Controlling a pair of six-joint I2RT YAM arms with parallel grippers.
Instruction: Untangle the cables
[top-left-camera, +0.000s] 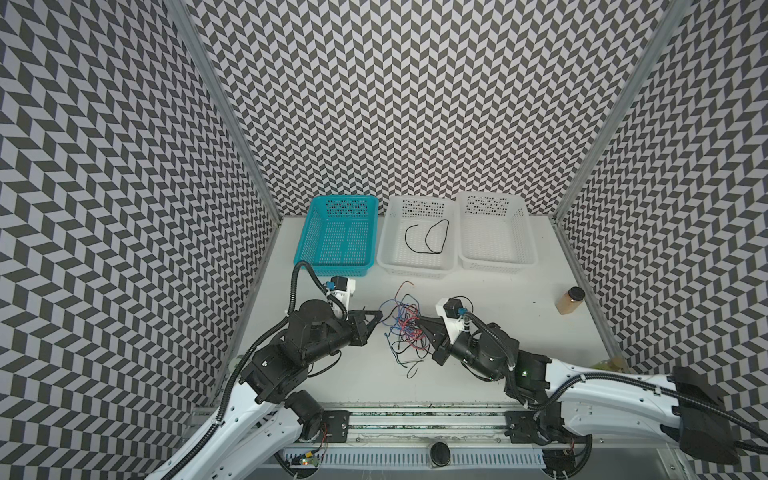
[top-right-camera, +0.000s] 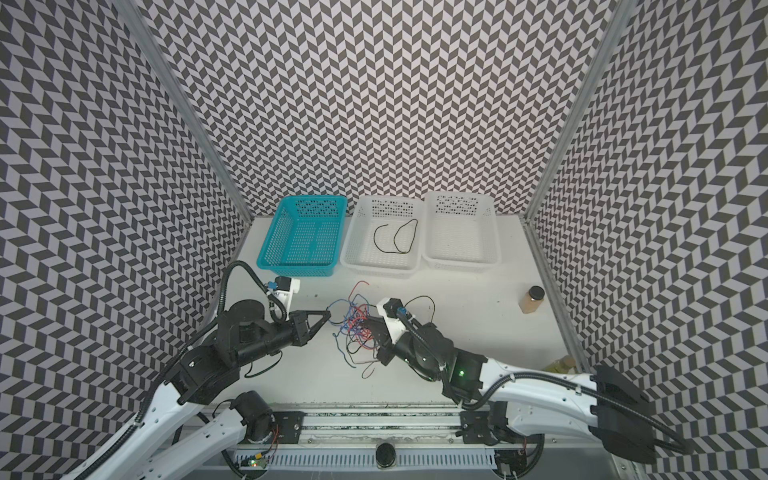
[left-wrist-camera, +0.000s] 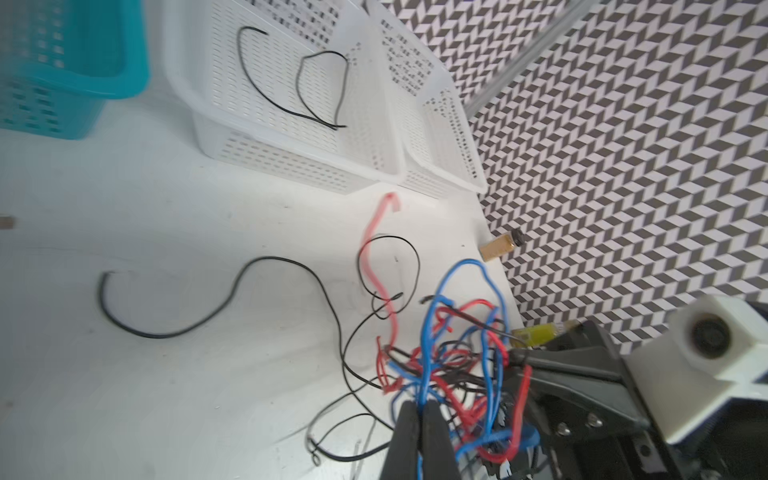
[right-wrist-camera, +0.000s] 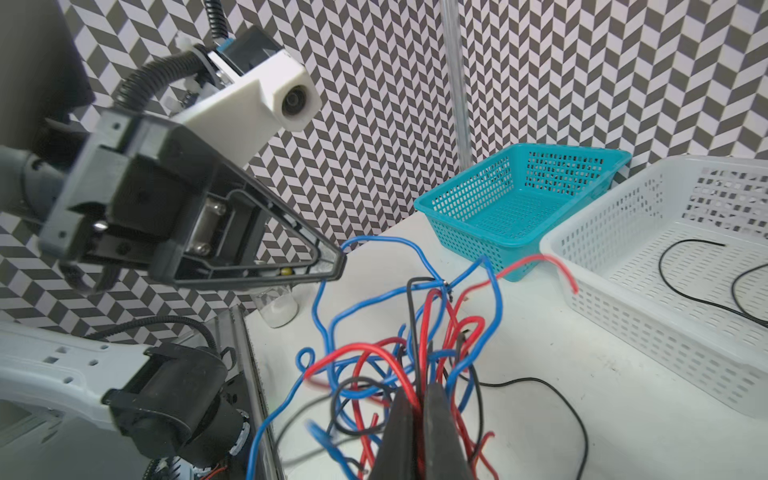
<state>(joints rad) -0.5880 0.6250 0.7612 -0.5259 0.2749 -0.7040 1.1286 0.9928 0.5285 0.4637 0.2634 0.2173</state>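
1. Three baskets line the far edge of the bench: a teal basket at left, a middle white basket holding one loose black cable, and an end white basket just beside it. A jar of brownish contents stands well apart, near the right wall.
2. The cables, a knot of red, blue and black strands, lie mid-bench on the near side of the baskets. The left gripper is closed on a blue strand at the knot's left edge. The right gripper is closed in its right side, strands pinched between its fingers.
3. The bench is plain white, boxed on three sides by black-and-white chevron walls.
4. The right wrist view shows a small clear jar of white powder at the bench's left edge. The left wrist view shows a lone black cable curled on bare bench beside the knot.
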